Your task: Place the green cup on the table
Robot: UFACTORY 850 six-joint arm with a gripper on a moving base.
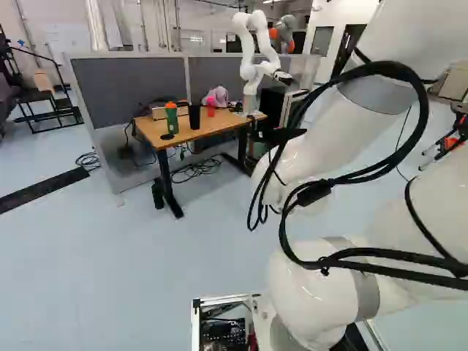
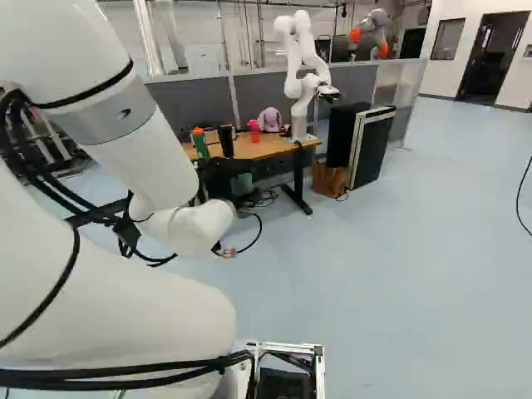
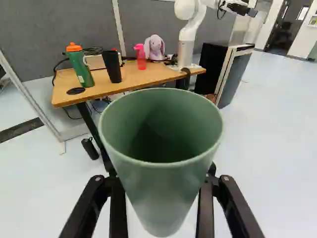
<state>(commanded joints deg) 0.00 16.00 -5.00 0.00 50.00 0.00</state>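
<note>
The light-brown, flat table [image 3: 133, 79] looks like smooth wood with a faint sheen. Nearer than the table, the pale-green, tapering cup [image 3: 161, 186] looks like smooth, softly glossy plastic. At the table's back, the lilac, long-eared toy [image 3: 155, 48] looks like matt cloth; behind it, the grey, upright partition [image 3: 54, 29] looks matt, cloth-covered.

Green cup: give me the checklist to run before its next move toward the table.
1. Green cup held between the jaws, one on each side: ok.
2. Cup over the table: not ok; it is short of the near edge.
3. Bare tabletop beside the black tumbler: ok.
4. Cup empty to the bottom: cannot tell; deep inside is dark.
5. Path clear of another robot, mounted on the table: cannot tell.
</note>
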